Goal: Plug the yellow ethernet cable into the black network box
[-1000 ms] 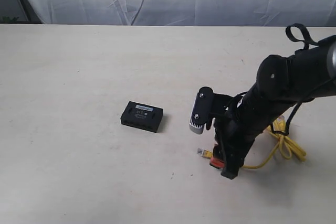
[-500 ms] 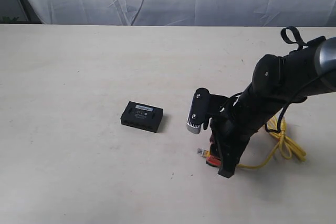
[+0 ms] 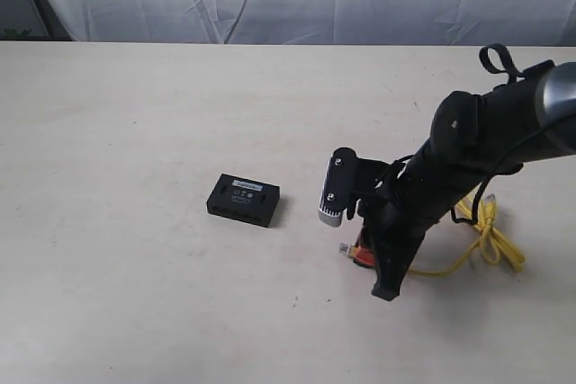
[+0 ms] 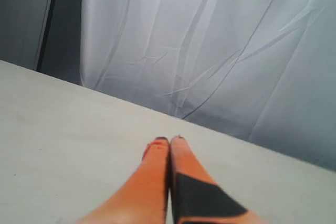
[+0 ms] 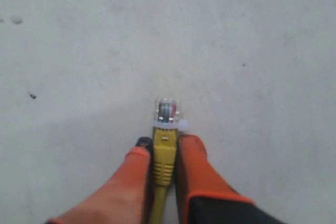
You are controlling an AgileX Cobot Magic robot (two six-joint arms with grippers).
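A wide pale beige table [image 3: 135,132] fills the exterior view, its matte top faintly smudged and marked with a few small dark specks [image 5: 31,96]. A flat black box [image 3: 243,200] lies on it left of the middle, with a grey-white label on its top face. Well apart, toward the right edge, the loose loops of a yellow cable [image 3: 490,240] rest on the surface, one strand trailing toward the middle
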